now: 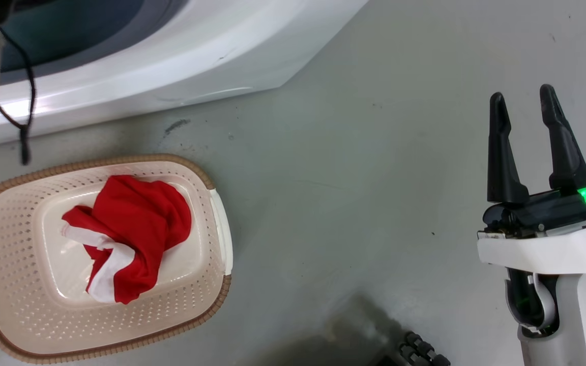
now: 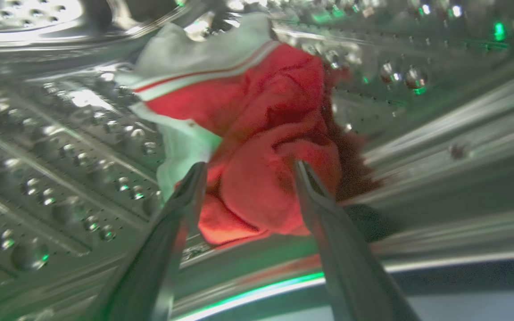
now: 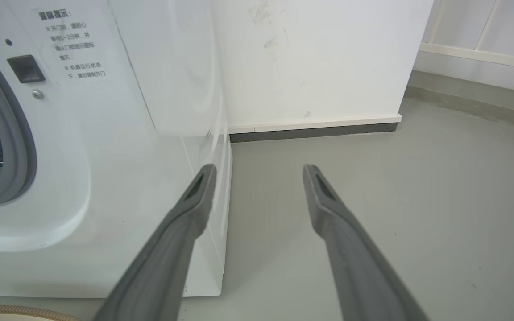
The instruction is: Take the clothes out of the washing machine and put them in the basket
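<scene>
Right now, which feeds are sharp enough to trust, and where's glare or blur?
Left wrist view: dim, green-tinted and smeared, with glints off the drum around the red garment. Head view: sharp, glare streak on the washing machine. Right wrist view: crisp, evenly lit.

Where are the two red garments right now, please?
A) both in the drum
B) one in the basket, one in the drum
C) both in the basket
B: one red garment lies in the basket, the other garment sits in the steel drum between the left gripper's open fingers.

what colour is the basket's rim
Brown, woven-look rim on the cream basket; best in the head view.
</scene>
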You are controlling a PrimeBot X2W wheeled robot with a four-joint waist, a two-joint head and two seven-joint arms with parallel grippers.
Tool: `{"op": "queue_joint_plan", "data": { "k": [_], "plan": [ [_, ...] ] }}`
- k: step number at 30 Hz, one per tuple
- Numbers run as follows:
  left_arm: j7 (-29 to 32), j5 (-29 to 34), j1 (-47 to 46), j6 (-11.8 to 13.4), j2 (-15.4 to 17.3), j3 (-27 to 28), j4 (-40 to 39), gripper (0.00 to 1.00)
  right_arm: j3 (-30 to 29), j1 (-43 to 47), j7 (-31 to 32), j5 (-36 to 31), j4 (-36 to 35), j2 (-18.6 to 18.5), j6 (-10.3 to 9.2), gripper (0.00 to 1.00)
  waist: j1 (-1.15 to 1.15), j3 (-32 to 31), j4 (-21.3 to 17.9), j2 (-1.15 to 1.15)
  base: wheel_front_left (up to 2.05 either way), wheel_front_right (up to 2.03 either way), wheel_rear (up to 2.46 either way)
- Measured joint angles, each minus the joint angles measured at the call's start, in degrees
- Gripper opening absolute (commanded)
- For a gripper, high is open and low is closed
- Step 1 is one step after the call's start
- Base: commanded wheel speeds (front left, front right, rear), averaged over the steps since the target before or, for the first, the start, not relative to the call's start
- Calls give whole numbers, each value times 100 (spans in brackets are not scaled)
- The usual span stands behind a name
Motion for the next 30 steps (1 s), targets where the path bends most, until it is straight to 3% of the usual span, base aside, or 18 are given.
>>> {"op": "queue_joint_plan", "data": {
  "k": [6, 18, 19, 21, 30],
  "plan": [
    [560, -179, -366, -1, 205, -264, 149, 100, 41, -75, 0, 64, -21, 2, 0, 100, 0, 254, -92, 0, 0, 0, 0],
    [675, -224, -650, 7, 274, -554, 350, 100, 42, -165, 0, 154, -31, 1, 0, 100, -1, 521, -216, 0, 0, 0, 0],
    [654, -223, -666, 7, 277, -568, 359, 93, 42, -165, 0, 160, -31, 1, 0, 100, -1, 529, -220, 0, 0, 0, 0],
    [530, -223, -665, 7, 276, -589, 371, 0, 38, -166, 0, 160, -32, 1, 0, 100, 0, 541, -221, 0, 0, 0, 0],
    [66, -283, -600, 34, 226, -581, 521, 0, 36, -172, 0, 140, -3, 1, 0, 100, -1, 449, -163, 0, 0, 0, 0]
  ]
}}
